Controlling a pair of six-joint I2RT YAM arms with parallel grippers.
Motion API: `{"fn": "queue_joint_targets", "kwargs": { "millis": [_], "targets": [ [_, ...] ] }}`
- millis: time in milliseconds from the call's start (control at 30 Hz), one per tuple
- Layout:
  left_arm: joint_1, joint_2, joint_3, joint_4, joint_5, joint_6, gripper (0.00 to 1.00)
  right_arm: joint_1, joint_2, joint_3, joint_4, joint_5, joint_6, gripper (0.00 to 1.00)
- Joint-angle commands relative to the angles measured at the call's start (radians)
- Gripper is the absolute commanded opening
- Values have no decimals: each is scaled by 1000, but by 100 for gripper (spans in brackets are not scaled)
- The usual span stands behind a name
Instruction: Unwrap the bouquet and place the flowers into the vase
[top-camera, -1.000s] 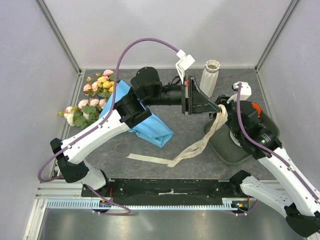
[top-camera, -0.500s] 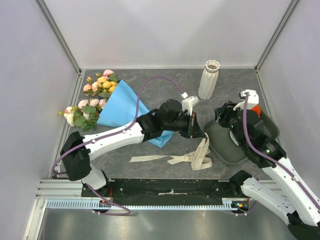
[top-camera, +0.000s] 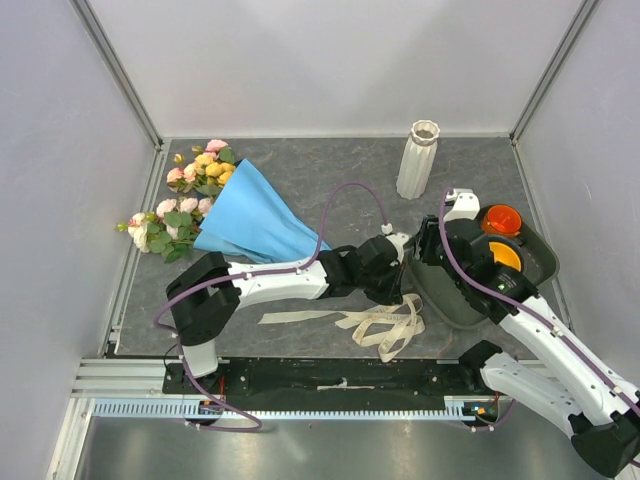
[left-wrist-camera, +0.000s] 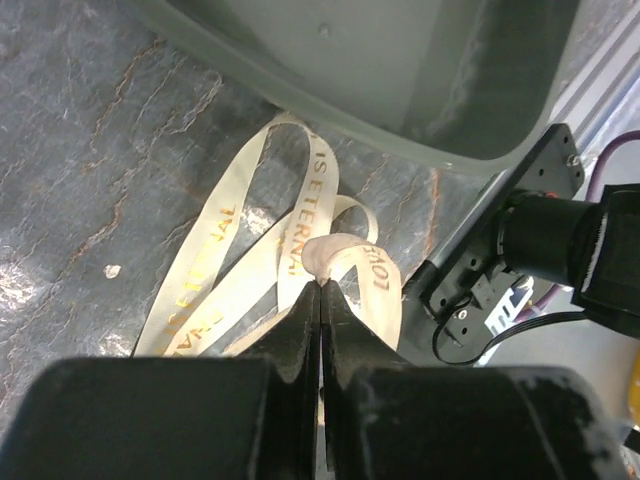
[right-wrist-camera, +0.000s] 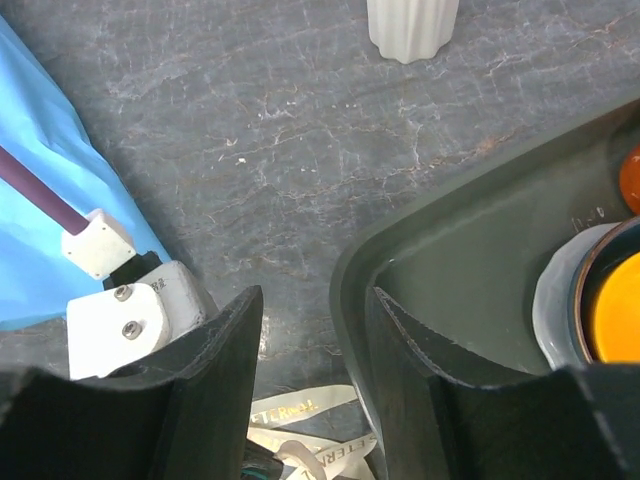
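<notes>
Left gripper (left-wrist-camera: 318, 292) clamped tight on the cream ribbon (left-wrist-camera: 298, 235), low on the desk (top-camera: 300, 160) beside the grey tray (left-wrist-camera: 400, 60); right gripper (right-wrist-camera: 312, 305) half parted, empty, over the tray's corner; the bouquet (top-camera: 250, 222) lies far left in blue paper; the vase (top-camera: 419, 160) stands upright at the back.

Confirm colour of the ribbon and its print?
Cream ribbon with gold lettering. Shows best in the left wrist view.
</notes>
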Motion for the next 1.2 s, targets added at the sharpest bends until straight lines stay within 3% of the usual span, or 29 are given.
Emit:
{"fn": "queue_joint_targets", "kwargs": {
  "millis": [0, 67, 100, 167, 200, 300, 400, 567, 733, 833, 900, 1000, 1167],
  "targets": [
    [-18, -3, -24, 92, 5, 90, 11, 7, -13, -41, 126, -24, 4, 54],
    [-18, -15, -56, 126, 13, 102, 19, 4, -10, -69, 161, -19, 1, 54],
    [-18, -37, -65, 140, 14, 111, 31, 6, -7, -71, 164, -21, 1, 54],
    [-18, -77, -103, 143, 2, 113, 43, 6, -4, -58, 166, -24, 1, 54],
    [-18, -132, -125, 160, -13, 117, 55, 7, -3, -51, 166, -27, -1, 54],
    [-18, -245, -223, 212, -30, 140, 73, 7, -7, -42, 178, -30, -16, 54],
    [-18, -409, -298, 221, -41, 174, 81, 6, 20, -31, 201, -82, -39, 55],
    [-16, -689, -378, 114, -180, 232, 85, 17, 196, 12, 262, -316, -67, 58],
    [-4, -920, -435, -54, -508, 251, 85, 236, 360, 9, 349, -300, -22, 61],
    [30, -1060, -473, -142, -644, 225, 85, 282, 428, -73, 501, -350, 89, 46],
    [68, -1150, -499, -185, -673, 191, 85, 287, 457, -144, 567, -384, 131, 28],
    [100, -1253, -547, -214, -697, 128, 79, 287, 508, -205, 653, -378, 176, 16],
    [125, -1318, -610, -225, -714, 62, 74, 287, 589, -224, 693, -401, 177, 12]
  ]
}}
